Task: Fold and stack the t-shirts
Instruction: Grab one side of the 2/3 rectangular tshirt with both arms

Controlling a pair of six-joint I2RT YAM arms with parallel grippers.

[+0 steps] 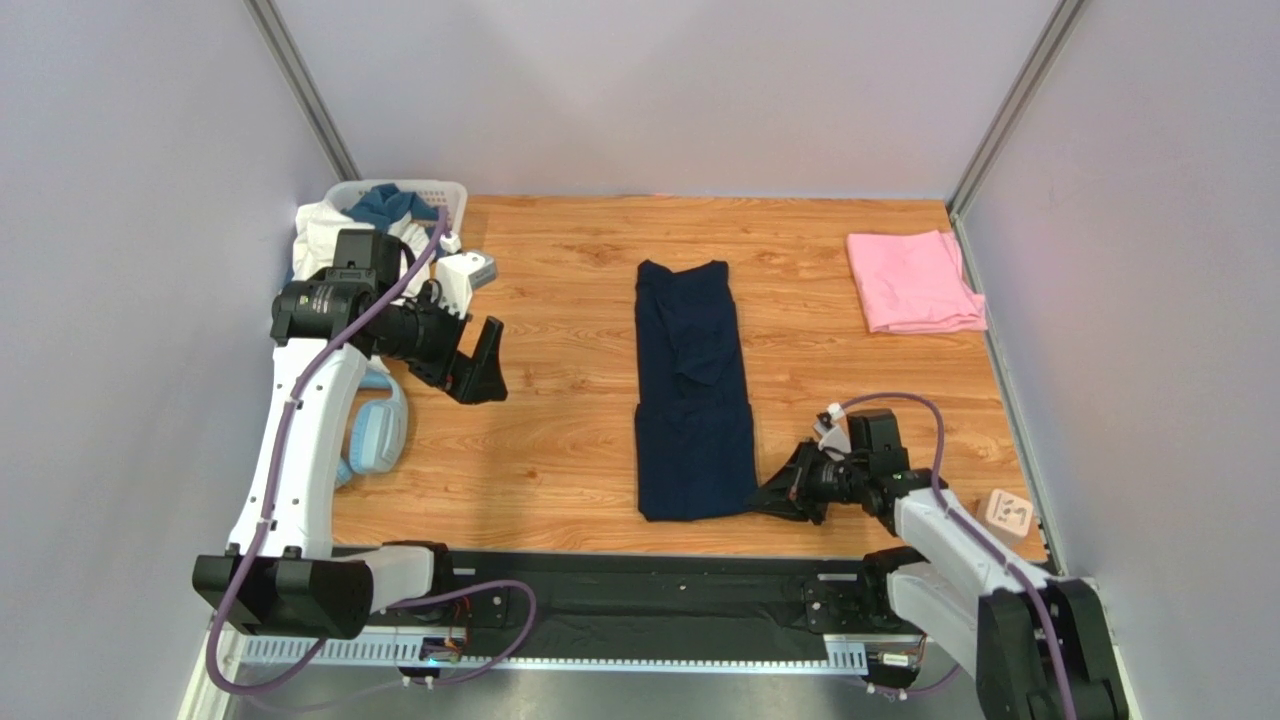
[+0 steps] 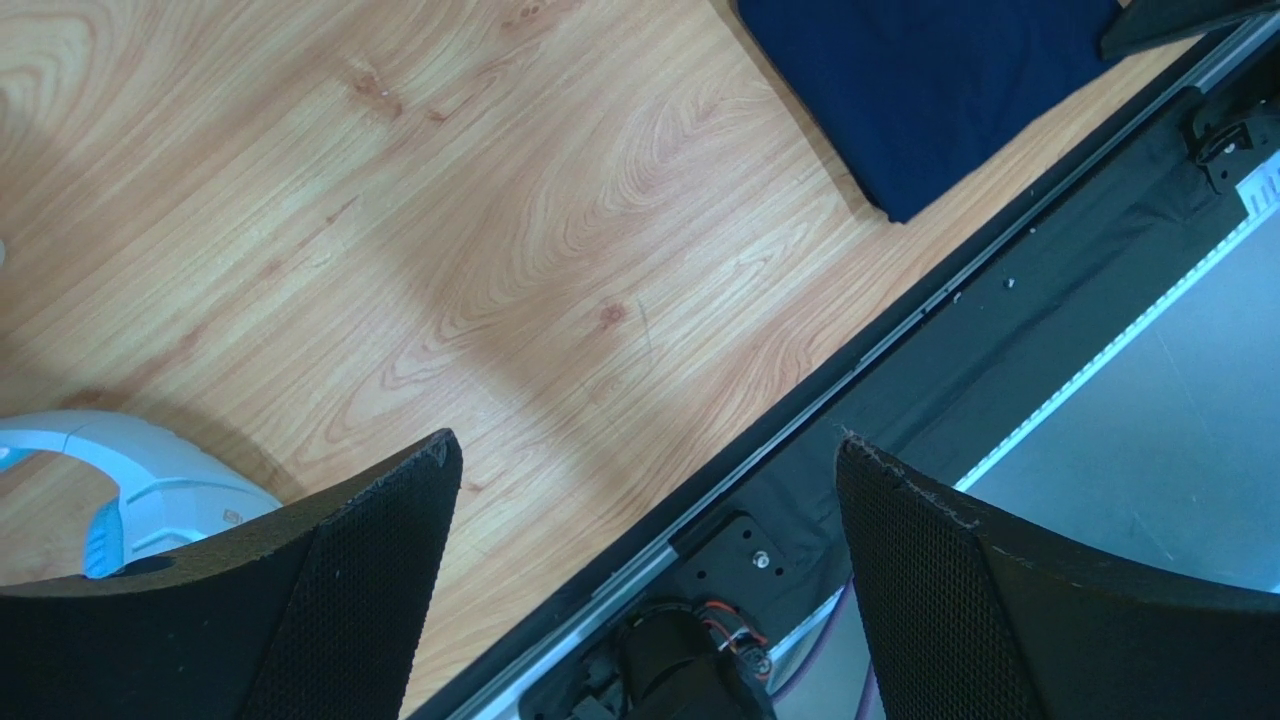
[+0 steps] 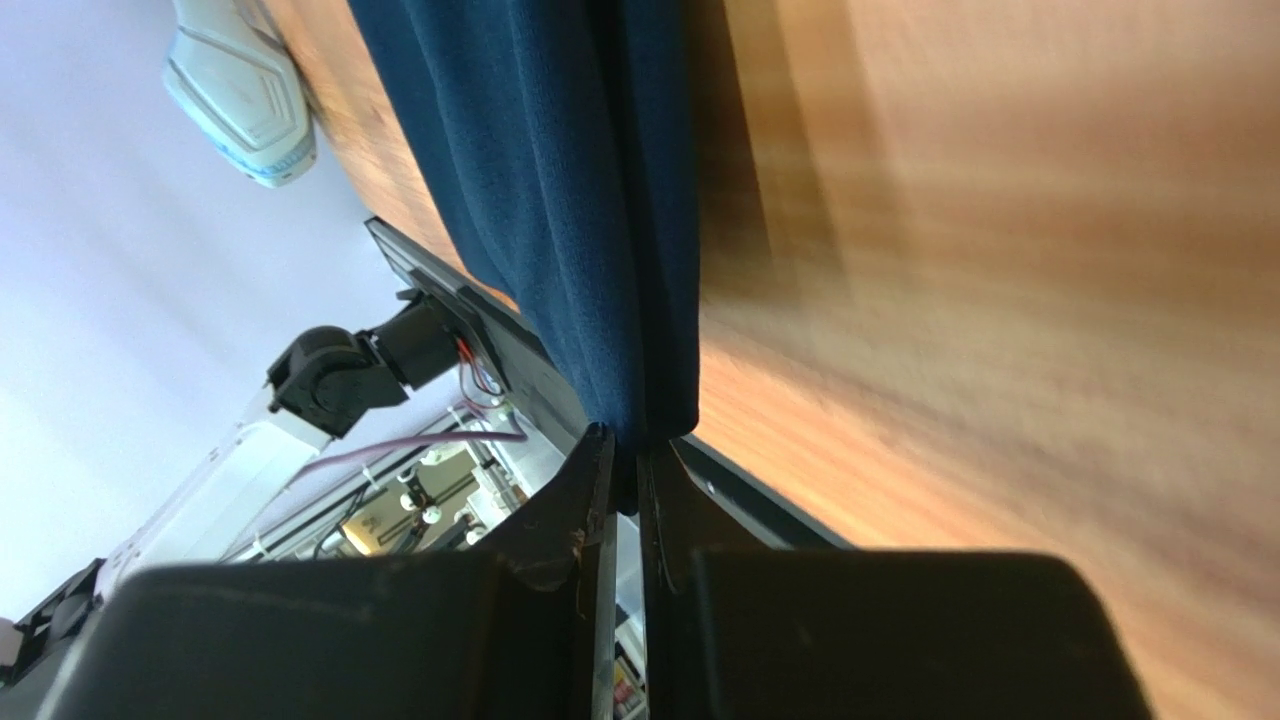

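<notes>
Headphones (image 1: 376, 432), laundry basket (image 1: 448, 191), wooden table (image 1: 556, 375)

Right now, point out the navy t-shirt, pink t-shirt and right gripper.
navy t-shirt (image 1: 691, 393): top view, cloth's middle.
pink t-shirt (image 1: 909, 281): top view, cloth's middle.
right gripper (image 3: 628, 450): right wrist view, between fingertips.

Lab-style robot test cell, plain grey partition walls (image 1: 135, 180), wood-grain tabletop (image 1: 556, 435), black mounting rail (image 1: 661, 593) at its near edge.

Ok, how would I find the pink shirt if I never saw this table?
Start at the wooden table and go to its far right corner, by the wall. The pink t-shirt lies folded there, alone. It is smaller and far lighter than the dark navy t-shirt in the table's middle.
</notes>
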